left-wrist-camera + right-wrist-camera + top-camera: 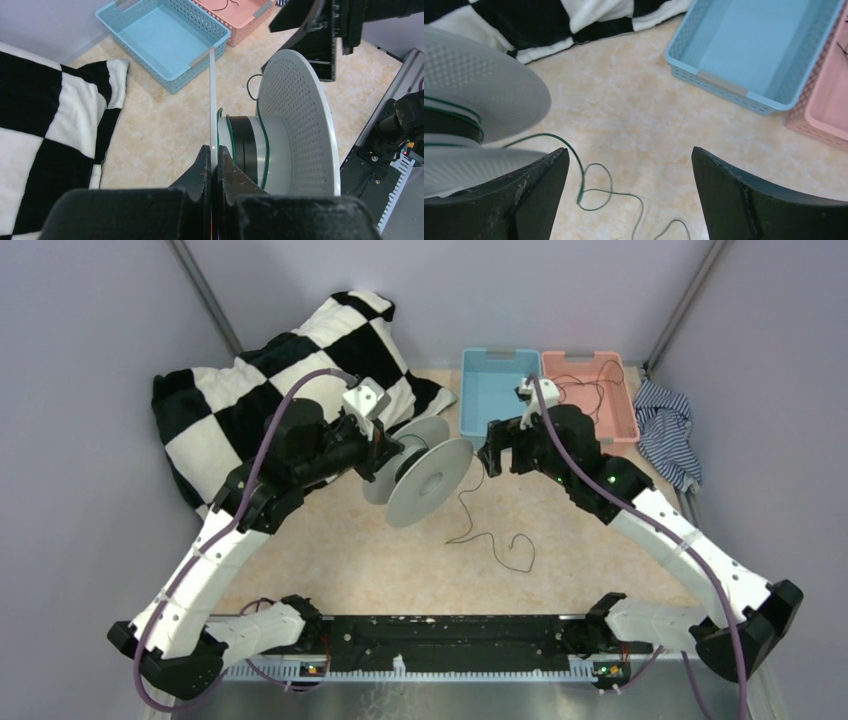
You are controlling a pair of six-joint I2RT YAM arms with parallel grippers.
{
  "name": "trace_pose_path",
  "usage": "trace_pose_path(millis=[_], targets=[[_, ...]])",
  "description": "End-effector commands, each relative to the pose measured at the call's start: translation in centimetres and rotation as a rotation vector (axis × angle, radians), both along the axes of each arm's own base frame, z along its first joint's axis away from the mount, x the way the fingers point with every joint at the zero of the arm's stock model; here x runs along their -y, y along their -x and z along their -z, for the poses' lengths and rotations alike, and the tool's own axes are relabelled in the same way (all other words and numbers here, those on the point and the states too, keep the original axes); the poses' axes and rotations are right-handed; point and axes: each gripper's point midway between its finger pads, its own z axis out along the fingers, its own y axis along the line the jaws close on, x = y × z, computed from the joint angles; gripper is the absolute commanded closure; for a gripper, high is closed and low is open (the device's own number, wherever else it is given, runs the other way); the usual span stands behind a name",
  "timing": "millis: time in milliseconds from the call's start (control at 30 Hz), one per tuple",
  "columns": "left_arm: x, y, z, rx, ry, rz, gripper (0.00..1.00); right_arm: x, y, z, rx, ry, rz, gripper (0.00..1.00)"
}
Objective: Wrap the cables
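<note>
A pale grey round spool is held off the table, with my left gripper shut on the thin edge of its near flange. Dark turns of cable lie around its hub. A thin dark cable trails from the spool down to the table and curls there in loose loops. My right gripper hangs open just right of the spool, above the looped cable. Nothing is between its fingers. In the right wrist view the spool fills the left side.
A blue basket and a pink basket stand at the back, the pink one with thin cables inside. A black-and-white checked blanket lies at the back left. A striped cloth sits at the right edge.
</note>
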Motion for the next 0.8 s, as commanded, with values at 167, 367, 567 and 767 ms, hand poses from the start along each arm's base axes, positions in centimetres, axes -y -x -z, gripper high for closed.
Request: trace_pose_path(millis=[167, 367, 567, 767], targets=[[-0.2, -1.4, -3.2, 0.017, 0.083, -0.068, 1.00, 4.4, 2.2, 1.4, -0.009, -0.084, 0.080, 0.01], [-0.7, -2.9, -3.2, 0.002, 0.106, -0.124, 1.00, 3.8, 3.9, 2.2, 0.031, -0.150, 0.000, 0.01], [-2.0, -4.1, -5.4, 0.017, 0.179, -0.239, 1.00, 2.6, 5.1, 7.3, 0.028, -0.156, -0.111, 0.01], [-3.4, -4.3, -6.3, 0.041, 0.234, -0.324, 1.00, -0.4, 6.6, 12.6, -0.060, -0.161, -0.177, 0.01]])
